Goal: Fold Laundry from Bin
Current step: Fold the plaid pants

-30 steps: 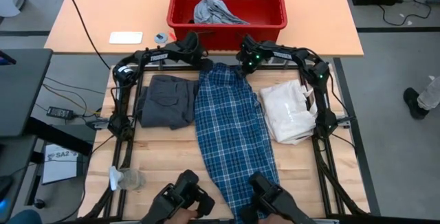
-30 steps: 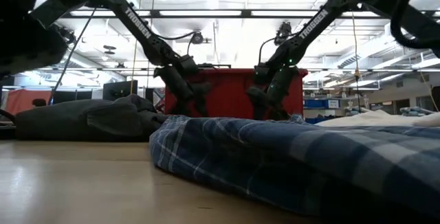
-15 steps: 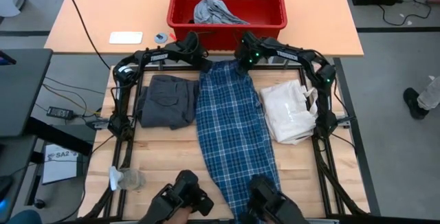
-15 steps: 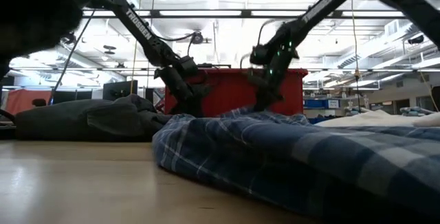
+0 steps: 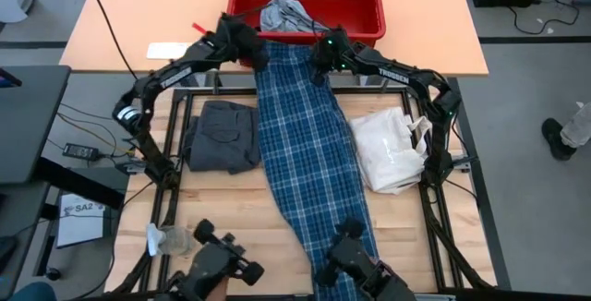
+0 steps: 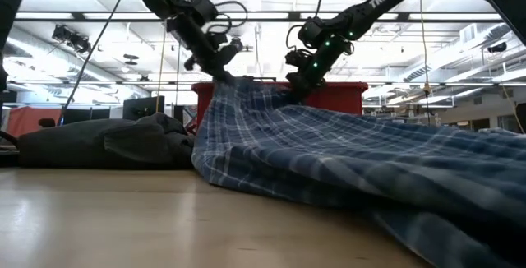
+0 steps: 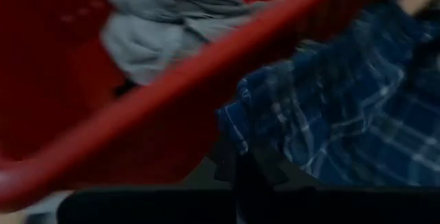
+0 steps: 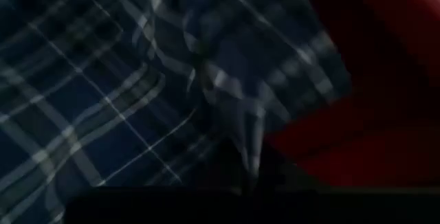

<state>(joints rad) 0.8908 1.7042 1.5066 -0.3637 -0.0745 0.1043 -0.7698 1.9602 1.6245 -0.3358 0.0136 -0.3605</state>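
Observation:
The blue-and-white plaid shirt [image 5: 309, 153] runs lengthwise down the middle of the table. Its far end is raised in front of the red bin [image 5: 365, 35], and its near end [image 5: 355, 236] lies on the wood. My left gripper [image 5: 257, 56] is shut on the shirt's far left corner. My right gripper [image 5: 319, 66] is shut on its far right corner. A light grey piece [image 5: 284, 13] lies in the bin. Dark grey shorts [image 5: 222, 137] rest folded on the table, left of the shirt. My left gripper pinches the shirt's far left corner [image 7: 237, 124] between its two fingers, slanting down from the table's left. That corner is lifted clear [image 6: 220, 72], and the cloth slopes down taut to the table. My right gripper pinches a bunched fold at the shirt's far right corner [image 8: 234, 114], slanting down from the right. That corner hangs clear [image 6: 297, 87], about level with the bin's rim; how many layers it holds, I cannot tell.
A white fabric bag [image 5: 388, 149] lies right of the shirt. A clear plastic spray bottle lies near the front left corner. The bin stands on a separate tan table [image 5: 138, 24] beyond the work table's far edge.
Both grippers have taken hold of the shirt's far end and risen with it toward the bin, the left one higher. The far end has come up off the table and is drawn taut. The near end has stayed on the wood.

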